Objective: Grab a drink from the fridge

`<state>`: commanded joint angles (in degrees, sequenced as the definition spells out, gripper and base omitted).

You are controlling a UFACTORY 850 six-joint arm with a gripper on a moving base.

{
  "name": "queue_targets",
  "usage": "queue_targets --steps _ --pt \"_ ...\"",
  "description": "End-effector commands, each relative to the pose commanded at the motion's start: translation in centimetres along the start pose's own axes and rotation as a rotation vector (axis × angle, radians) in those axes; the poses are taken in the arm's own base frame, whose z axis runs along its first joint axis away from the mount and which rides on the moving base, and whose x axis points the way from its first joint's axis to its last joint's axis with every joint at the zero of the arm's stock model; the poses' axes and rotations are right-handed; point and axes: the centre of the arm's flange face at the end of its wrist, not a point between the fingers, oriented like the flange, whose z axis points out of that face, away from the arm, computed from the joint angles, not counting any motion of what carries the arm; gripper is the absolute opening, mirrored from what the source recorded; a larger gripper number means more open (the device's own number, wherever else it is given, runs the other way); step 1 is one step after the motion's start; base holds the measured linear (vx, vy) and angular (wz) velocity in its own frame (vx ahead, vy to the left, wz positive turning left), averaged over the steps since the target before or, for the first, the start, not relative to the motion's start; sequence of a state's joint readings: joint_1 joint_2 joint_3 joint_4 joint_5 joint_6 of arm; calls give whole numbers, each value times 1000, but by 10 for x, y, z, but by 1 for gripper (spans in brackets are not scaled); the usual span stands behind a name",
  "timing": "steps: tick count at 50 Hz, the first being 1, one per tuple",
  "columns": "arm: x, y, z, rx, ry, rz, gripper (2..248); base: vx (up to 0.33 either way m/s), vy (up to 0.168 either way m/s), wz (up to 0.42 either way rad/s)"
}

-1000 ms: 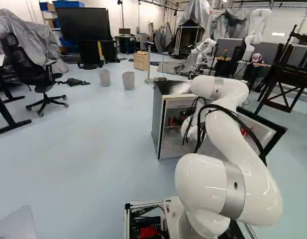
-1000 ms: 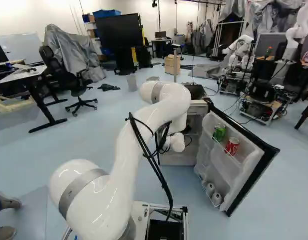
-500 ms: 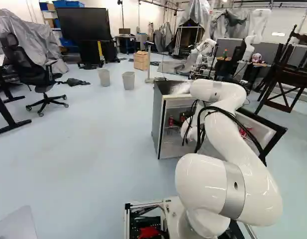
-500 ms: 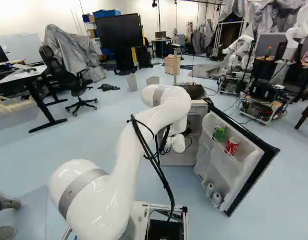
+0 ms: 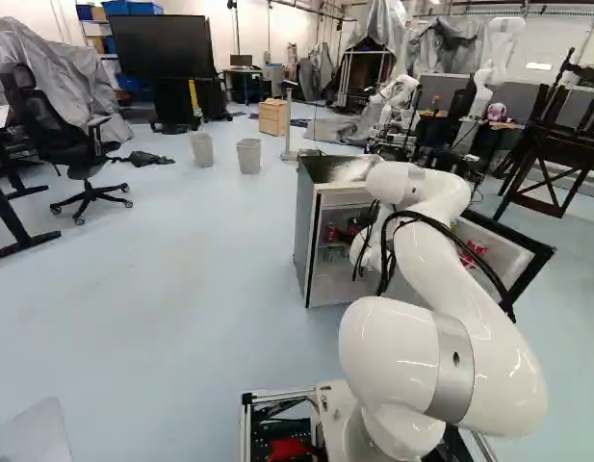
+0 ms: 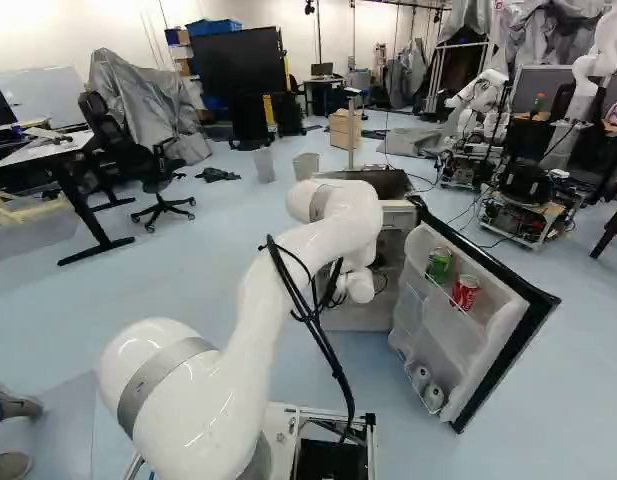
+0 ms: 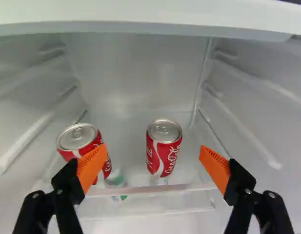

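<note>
In the left base view my gripper (image 5: 348, 234) is a small dark shape inside the fridge (image 5: 302, 217), partly hidden by arm and cables. The wrist view has the gripper (image 7: 151, 152) open, its orange pads wide apart with nothing gripped. One red can (image 7: 163, 148) stands upright ahead, between the lines of the two fingers. A second red can (image 7: 77, 139) is partly covered by one finger. Both are behind the shelf's front bar (image 7: 150, 189). On the open door's rack are a green can (image 6: 439, 264) and another red can (image 6: 465, 292).
The fridge's upper edge (image 7: 140, 17) crosses above the cans, with ribbed side walls on both sides. The open door (image 6: 498, 330) stands right of the arm. Farther off are two bins (image 5: 248, 155), an office chair (image 5: 80, 144) and another robot (image 6: 478, 105).
The arm's upper bend has sunk a little and shifted slightly, leftward in the left base view and rightward in the right one. Base, fridge and door cans have stayed put.
</note>
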<state>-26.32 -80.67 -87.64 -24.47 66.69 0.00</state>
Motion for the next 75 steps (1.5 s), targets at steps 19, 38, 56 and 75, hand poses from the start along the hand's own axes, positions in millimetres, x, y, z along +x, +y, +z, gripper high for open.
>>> queue_targets --steps 19,38,56,75 --pt "-2 5 14 -5 25 -11 247 0 0 0" --pt "-1 2 16 1 28 -13 179 0 0 0" --pt "0 2 16 1 28 -13 94 0 0 0" --pt "24 3 -1 -3 20 -9 94 0 0 0"
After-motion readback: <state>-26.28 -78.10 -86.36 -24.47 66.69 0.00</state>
